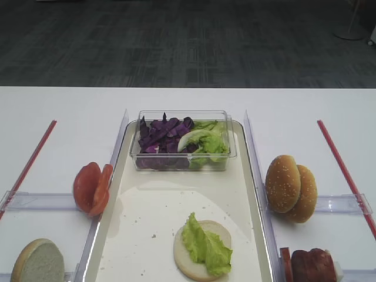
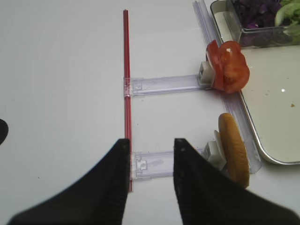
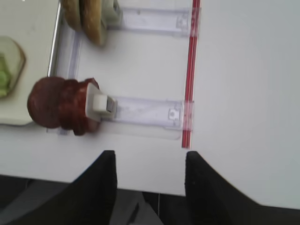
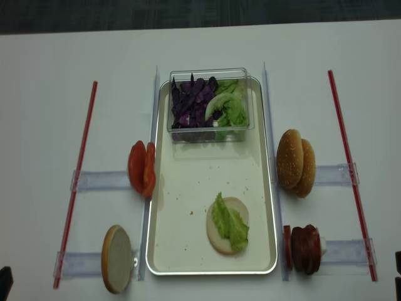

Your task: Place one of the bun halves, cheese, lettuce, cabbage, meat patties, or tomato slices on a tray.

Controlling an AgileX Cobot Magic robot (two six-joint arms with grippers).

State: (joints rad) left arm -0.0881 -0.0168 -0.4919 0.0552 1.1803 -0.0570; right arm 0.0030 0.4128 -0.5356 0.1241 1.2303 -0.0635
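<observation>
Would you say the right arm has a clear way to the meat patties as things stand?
Probably yes. The right gripper hangs open and empty, and the meat patties stand on edge in their holder just ahead, with only bare table between.

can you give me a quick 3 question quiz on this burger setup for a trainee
1. True or false: a lettuce leaf lies on the bun half on the tray.
2. What shares the clear tub with the green leaves?
A. tomato slices
B. purple cabbage
C. meat patties
3. Fill in: the meat patties stand on edge off the tray's ____ side, seen from the high camera.

Key
1. True
2. B
3. right
</observation>
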